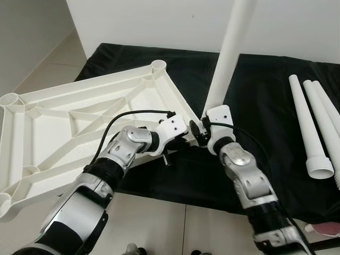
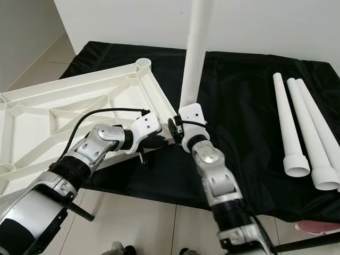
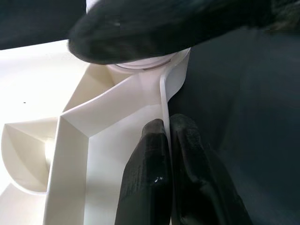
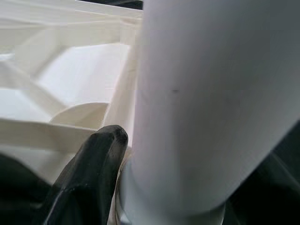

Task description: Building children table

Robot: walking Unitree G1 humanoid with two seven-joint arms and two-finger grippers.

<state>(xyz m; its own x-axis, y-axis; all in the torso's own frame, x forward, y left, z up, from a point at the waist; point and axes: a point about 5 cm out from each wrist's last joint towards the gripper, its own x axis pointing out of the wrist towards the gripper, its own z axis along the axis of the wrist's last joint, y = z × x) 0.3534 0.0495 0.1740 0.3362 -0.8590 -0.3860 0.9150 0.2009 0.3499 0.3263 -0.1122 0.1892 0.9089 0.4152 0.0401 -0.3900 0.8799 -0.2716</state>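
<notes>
Tabletop point(image 1: 79, 122) rim pinched by left hand point(image 3: 166, 140); right hand point(image 4: 101, 154) clamped on upright leg point(image 1: 228, 58).

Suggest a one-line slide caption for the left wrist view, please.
Left gripper pinching the white tabletop's thin edge rib beside its corner socket, above the black cloth.

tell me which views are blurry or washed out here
Left and right eye views: sharp and evenly lit. Left wrist view: the tabletop glares near-white, and a dark blurred shape sits up close. Right wrist view: the table leg is soft and out of focus, beside one finger of the right claw.
</notes>
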